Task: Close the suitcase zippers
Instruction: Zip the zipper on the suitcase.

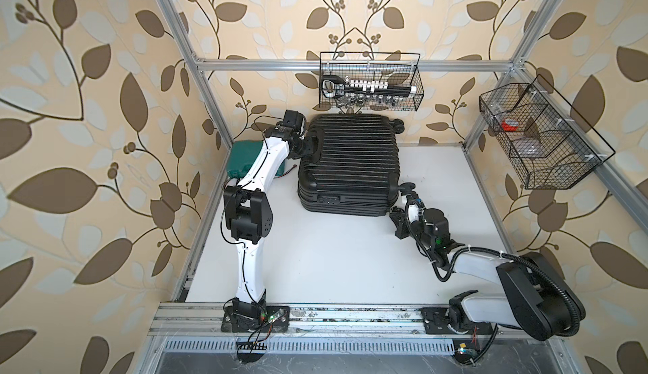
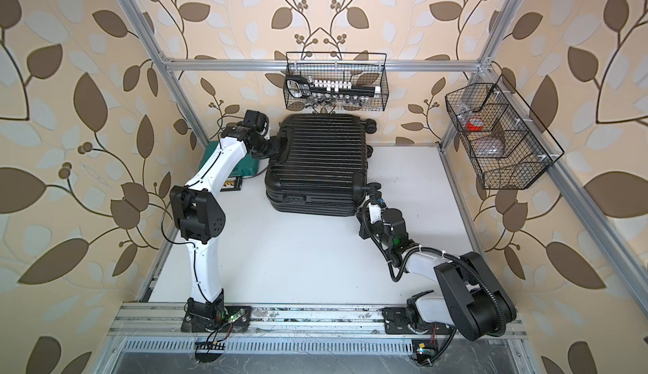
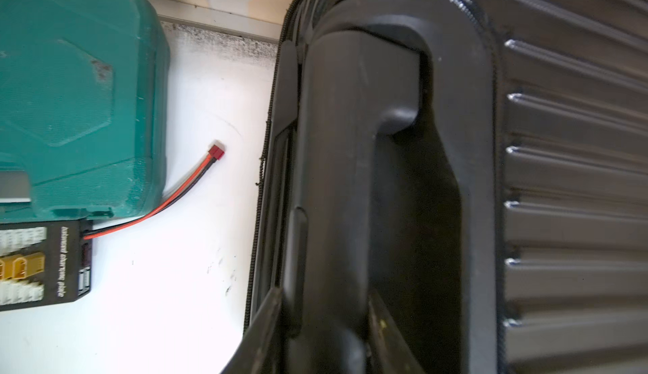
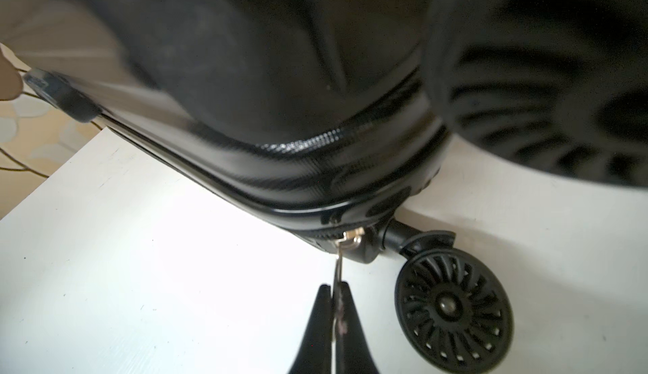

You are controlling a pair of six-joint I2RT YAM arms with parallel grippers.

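Note:
The black ribbed suitcase (image 1: 347, 162) (image 2: 315, 162) lies flat at the back of the white table, both shells together. At its left side my left gripper (image 1: 308, 146) (image 3: 324, 319) straddles the side handle (image 3: 354, 144), one finger pressed on each side of the bar. The zipper track (image 3: 266, 137) runs along the seam beside that handle. My right gripper (image 1: 393, 211) (image 4: 336, 288) is at the front right corner, shut on the thin metal pull of the zipper slider (image 4: 350, 241), next to a caster wheel (image 4: 452, 305).
A teal tool case (image 1: 242, 160) (image 3: 70, 92) sits left of the suitcase, with a black charging board (image 3: 42, 263) and a red-plugged wire (image 3: 215, 151) beside it. Wire baskets hang on the back rail (image 1: 371, 81) and the right rail (image 1: 540, 137).

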